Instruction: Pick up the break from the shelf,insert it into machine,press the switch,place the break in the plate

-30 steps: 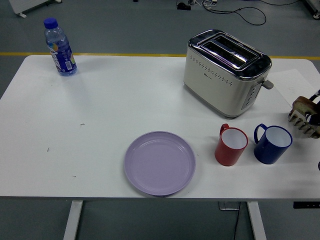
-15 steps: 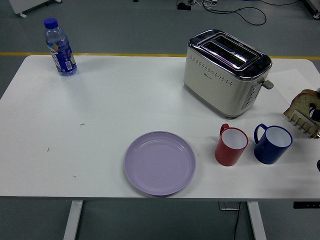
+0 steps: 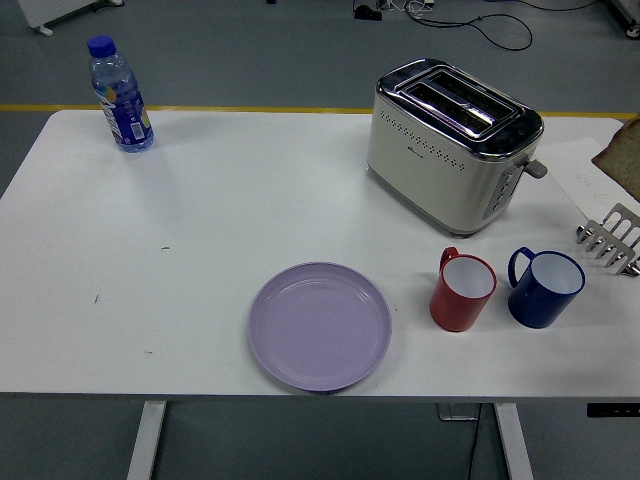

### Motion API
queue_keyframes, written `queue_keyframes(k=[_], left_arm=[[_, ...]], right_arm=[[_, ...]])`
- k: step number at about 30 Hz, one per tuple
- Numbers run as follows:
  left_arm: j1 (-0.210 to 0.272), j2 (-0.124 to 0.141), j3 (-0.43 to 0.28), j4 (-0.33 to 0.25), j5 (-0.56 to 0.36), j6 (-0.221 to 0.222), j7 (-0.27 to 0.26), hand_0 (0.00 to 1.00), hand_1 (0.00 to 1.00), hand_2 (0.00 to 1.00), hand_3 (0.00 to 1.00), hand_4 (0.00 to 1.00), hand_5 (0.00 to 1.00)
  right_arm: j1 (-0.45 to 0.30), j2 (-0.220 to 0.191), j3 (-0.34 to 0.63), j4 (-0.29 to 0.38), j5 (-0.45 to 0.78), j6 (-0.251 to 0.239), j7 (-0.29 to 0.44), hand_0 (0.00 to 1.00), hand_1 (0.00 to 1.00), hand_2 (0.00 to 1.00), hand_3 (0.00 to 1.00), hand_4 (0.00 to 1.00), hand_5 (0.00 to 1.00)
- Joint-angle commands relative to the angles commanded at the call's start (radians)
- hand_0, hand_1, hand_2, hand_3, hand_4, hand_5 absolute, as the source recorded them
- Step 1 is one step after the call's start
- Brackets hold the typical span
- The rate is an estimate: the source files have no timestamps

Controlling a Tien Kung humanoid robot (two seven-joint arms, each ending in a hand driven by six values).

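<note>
Bread: slice (image 3: 626, 152) at the right edge, lifted clear above the rack (image 3: 611, 238).
Fingers: out of frame, can't tell.
Toaster (image 3: 452, 142): slots empty.
Plate (image 3: 320, 325): bare, on the surface (image 3: 200, 240).

You see neither of the robot's arms nor either hand anywhere over the table right now, so their pose cannot be told.

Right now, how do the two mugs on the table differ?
The red mug stands left of the blue mug, nearer the purple plate. The red mug's handle shows at its upper left rim; the blue mug's is a bigger loop on its left. Both stand upright, white inside, apparently empty.
</note>
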Motion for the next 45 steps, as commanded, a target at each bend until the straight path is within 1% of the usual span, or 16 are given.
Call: queue_keyframes(k=[4, 5, 10, 11, 15, 16, 17, 22, 23, 28, 29, 32, 34, 35, 40, 45], left_arm=[[0.002, 0.000, 0.003, 0.000, -0.003, 0.000, 0.001, 0.613, 0.508, 0.478, 0.576, 0.385, 0.910], [0.002, 0.000, 0.004, 0.000, -0.004, 0.000, 0.001, 0.614, 0.508, 0.478, 0.576, 0.386, 0.911], [0.000, 0.000, 0.012, 0.000, -0.013, 0.001, 0.001, 0.614, 0.508, 0.478, 0.576, 0.386, 0.911], [-0.001, 0.000, 0.012, 0.000, -0.014, 0.001, 0.001, 0.614, 0.508, 0.477, 0.575, 0.385, 0.910], [-0.004, 0.000, 0.017, 0.000, -0.018, 0.001, 0.002, 0.614, 0.508, 0.477, 0.575, 0.385, 0.910], [-0.004, 0.000, 0.019, 0.000, -0.019, 0.002, 0.002, 0.614, 0.508, 0.477, 0.575, 0.385, 0.910], [-0.005, 0.000, 0.020, 0.000, -0.020, 0.002, 0.003, 0.614, 0.509, 0.476, 0.576, 0.384, 0.910], [-0.006, 0.000, 0.029, 0.000, -0.030, 0.003, 0.004, 0.614, 0.509, 0.476, 0.576, 0.384, 0.910], [-0.006, 0.000, 0.031, 0.000, -0.032, 0.003, 0.004, 0.614, 0.508, 0.476, 0.575, 0.383, 0.911], [-0.006, 0.000, 0.037, 0.000, -0.038, 0.006, 0.005, 0.614, 0.508, 0.476, 0.575, 0.383, 0.911], [-0.006, 0.000, 0.037, 0.000, -0.038, 0.007, 0.005, 0.613, 0.507, 0.473, 0.575, 0.383, 0.909], [-0.005, 0.000, 0.057, 0.000, -0.060, 0.012, 0.006, 0.613, 0.507, 0.473, 0.575, 0.383, 0.909], [-0.004, 0.000, 0.063, 0.000, -0.067, 0.015, 0.006, 0.613, 0.507, 0.473, 0.575, 0.383, 0.909], [-0.004, 0.000, 0.070, 0.000, -0.078, 0.020, 0.006, 0.613, 0.505, 0.472, 0.575, 0.383, 0.910], [-0.002, 0.000, 0.091, 0.000, -0.101, 0.028, 0.007, 0.613, 0.505, 0.472, 0.575, 0.383, 0.910], [-0.001, 0.000, 0.105, 0.000, -0.110, 0.030, 0.006, 0.613, 0.505, 0.472, 0.575, 0.383, 0.909]], right_arm=[[0.040, -0.031, -0.005, 0.010, 0.058, -0.014, 0.003, 0.252, 0.289, 0.367, 0.471, 0.364, 0.002], [0.055, -0.042, -0.009, 0.013, 0.086, -0.019, 0.002, 0.158, 0.211, 0.330, 0.446, 0.350, 0.002], [0.122, -0.088, -0.049, 0.041, 0.211, -0.033, -0.016, 0.158, 0.211, 0.330, 0.446, 0.350, 0.002], [0.129, -0.092, -0.052, 0.044, 0.217, -0.034, -0.017, 0.127, 0.188, 0.313, 0.433, 0.353, 0.002], [0.186, -0.103, -0.086, 0.048, 0.283, -0.033, -0.015, 0.127, 0.188, 0.313, 0.433, 0.353, 0.002], [0.198, -0.105, -0.095, 0.047, 0.295, -0.028, -0.015, 0.127, 0.188, 0.313, 0.433, 0.353, 0.002], [0.214, -0.107, -0.104, 0.045, 0.314, -0.023, -0.014, 0.094, 0.169, 0.302, 0.422, 0.380, 0.002], [0.311, -0.117, -0.175, 0.024, 0.434, 0.033, 0.017, 0.094, 0.169, 0.302, 0.422, 0.380, 0.002], [0.333, -0.117, -0.194, 0.015, 0.458, 0.047, 0.030, 0.075, 0.149, 0.286, 0.398, 0.325, 0.002], [0.412, -0.104, -0.264, -0.030, 0.494, 0.092, 0.079, 0.075, 0.149, 0.286, 0.398, 0.325, 0.002], [0.426, -0.099, -0.275, -0.040, 0.490, 0.101, 0.088, 0.051, 0.122, 0.260, 0.385, 0.248, 0.002], [0.469, -0.077, -0.321, -0.077, 0.460, 0.131, 0.115, 0.051, 0.122, 0.260, 0.385, 0.248, 0.002], [0.478, -0.072, -0.332, -0.085, 0.455, 0.137, 0.122, 0.051, 0.122, 0.260, 0.385, 0.248, 0.002], [0.493, -0.063, -0.350, -0.100, 0.450, 0.149, 0.137, 0.037, 0.117, 0.246, 0.353, 0.182, 0.002], [0.545, -0.026, -0.412, -0.155, 0.449, 0.180, 0.177, 0.037, 0.117, 0.246, 0.353, 0.182, 0.002], [0.581, 0.010, -0.439, -0.196, 0.452, 0.186, 0.186, 0.040, 0.114, 0.244, 0.346, 0.181, 0.002]])
